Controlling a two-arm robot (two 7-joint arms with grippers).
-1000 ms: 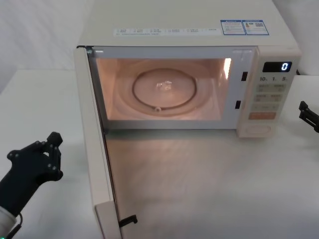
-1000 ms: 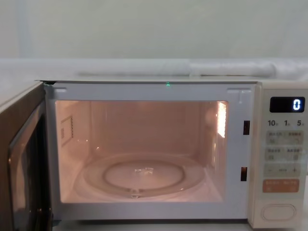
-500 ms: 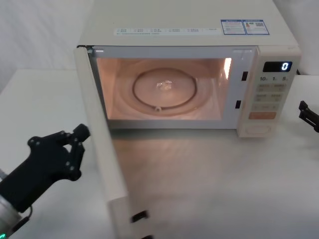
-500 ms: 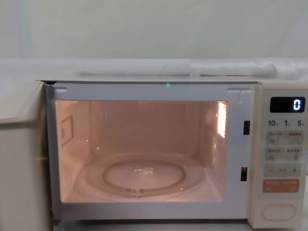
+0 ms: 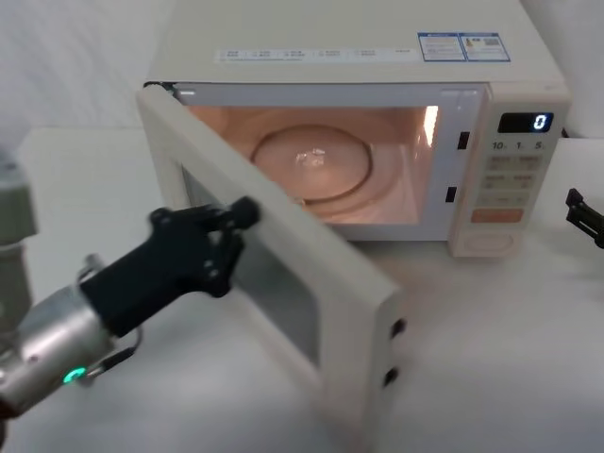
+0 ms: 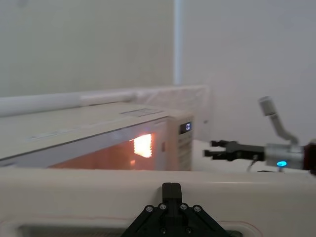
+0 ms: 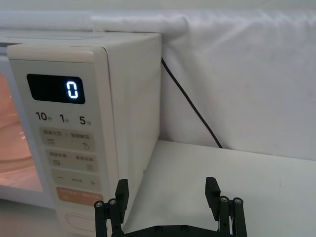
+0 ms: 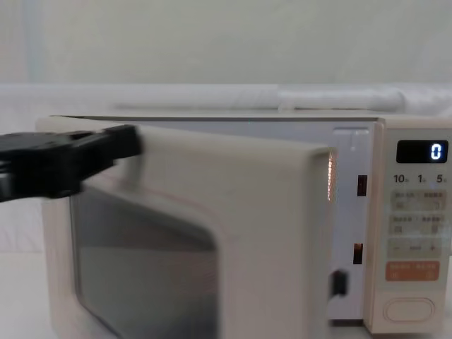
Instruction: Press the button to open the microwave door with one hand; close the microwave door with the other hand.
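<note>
The microwave (image 5: 396, 57) sits on the white worktop (image 5: 510, 359) with its light on inside. The microwave door (image 5: 283, 274) is half open, swung out at a slant from its hinge on the robot's left. The left pincer (image 5: 236, 222) presses its black tip against the outside of the door, near the top edge of the dark window (image 8: 141, 268). Its fingers are together. The right pincer (image 7: 168, 195) hangs just beside the control panel, with its two fingers (image 7: 121, 190) wide apart and nothing between them. The button (image 7: 81, 221) is at the bottom of the panel, under the orange button (image 8: 412, 272). The display (image 7: 55, 89) shows 0
</note>
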